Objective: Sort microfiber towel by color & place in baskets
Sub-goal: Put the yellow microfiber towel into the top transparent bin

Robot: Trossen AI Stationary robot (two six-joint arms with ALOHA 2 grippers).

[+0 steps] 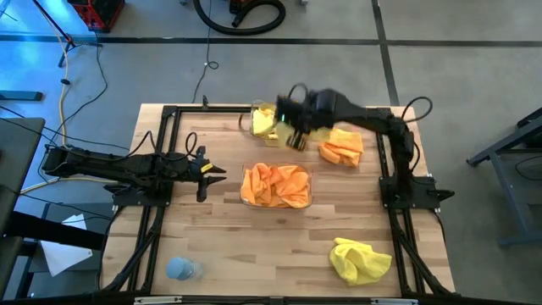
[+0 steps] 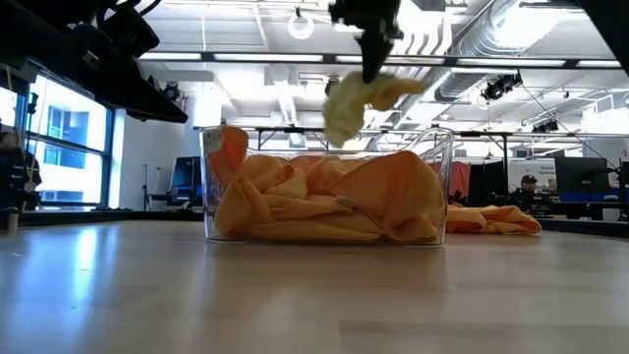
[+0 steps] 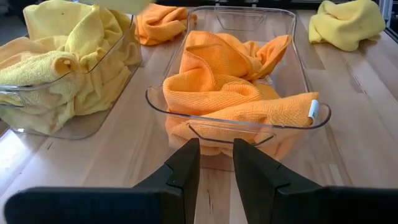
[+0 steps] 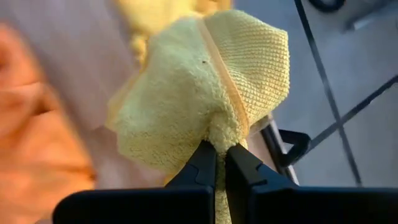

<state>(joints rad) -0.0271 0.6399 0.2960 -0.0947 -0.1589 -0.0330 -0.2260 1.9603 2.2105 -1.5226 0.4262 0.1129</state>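
The right gripper [image 4: 221,163] is clamped on a yellow microfiber towel [image 4: 205,93], pinching a fold of it between its closed fingers; the cloth bunches out past the fingertips. In the high view this gripper [image 1: 292,119] hangs over the far part of the table, beside the far basket [image 1: 254,114], which holds yellow towels [image 1: 266,124]. In the low view the held yellow towel [image 2: 359,98] dangles in the air under the gripper [image 2: 373,61], above and behind the near basket [image 2: 432,147].

The near basket [image 1: 306,182] sits at the middle of the table and holds rumpled orange towels [image 1: 275,185]. A loose orange towel [image 1: 342,146] lies on the wood near the right arm's base, and another yellow towel [image 1: 360,259] lies at the near right of the table. A small pale blue lump [image 1: 179,268] lies at the near left corner.

The left gripper [image 1: 212,173] waits well above the table at the left of the near basket, its fingers [image 3: 183,171] slightly apart and holding nothing, pointing at the basket's end wall [image 3: 230,134].
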